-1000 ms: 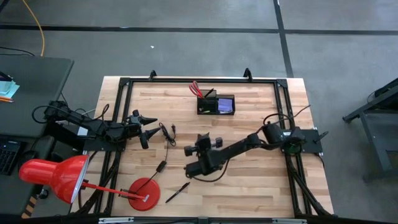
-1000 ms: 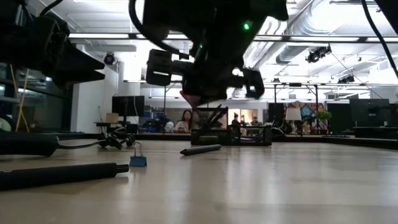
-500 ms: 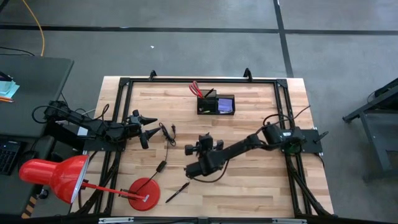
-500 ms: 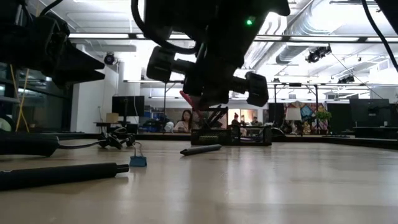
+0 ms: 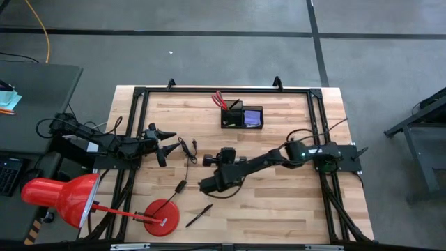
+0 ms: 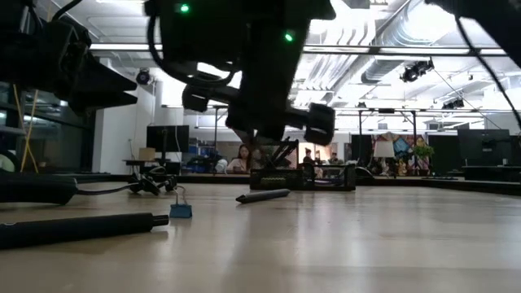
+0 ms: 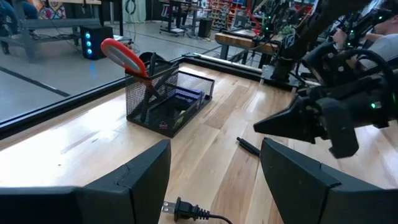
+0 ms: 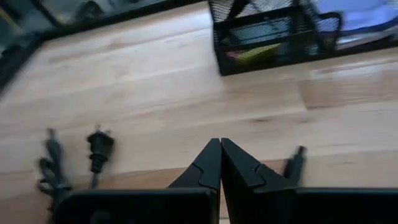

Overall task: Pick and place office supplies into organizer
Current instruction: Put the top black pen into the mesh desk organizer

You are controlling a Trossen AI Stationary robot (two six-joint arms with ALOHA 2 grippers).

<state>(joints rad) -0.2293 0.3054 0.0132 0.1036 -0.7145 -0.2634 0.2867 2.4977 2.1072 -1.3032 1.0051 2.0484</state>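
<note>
High view first, sweeping from the left: the red desk lamp (image 5: pixel 59 197) leans over the near left corner, its round base (image 5: pixel 162 217) sitting on the wood close to the near edge. My left gripper (image 5: pixel 167 143) waits at the left side of the table (image 5: pixel 293 209), fingers spread wide with nothing between them, tips pointing right. Just beyond those tips the thin black cable (image 5: pixel 185 150) curls across the boards, its plug lying loose.

Moving right, one slim black pen (image 5: pixel 198 215) lies at a slant near the front edge, just right of the lamp base and touching nothing else. Above the middle of the table hangs my right gripper (image 5: pixel 207 185), arm stretched in from the right side, and the right wrist view shows its fingers (image 8: pixel 211 163) pressed tight together, holding nothing. Another dark pen (image 8: pixel 293 163) lies on the wood just beside those closed tips.

Farther back, near the far edge, stands the black organizer (image 5: pixel 242 116). The red-handled scissors (image 5: pixel 219 99) stick up out of its taller cup section on the left, and the purple sticky-note pad (image 5: pixel 252 118) rests in the lower tray on the right. In the left wrist view the scissors' red handle (image 7: pixel 124 56) tilts out of the mesh cup.
</note>
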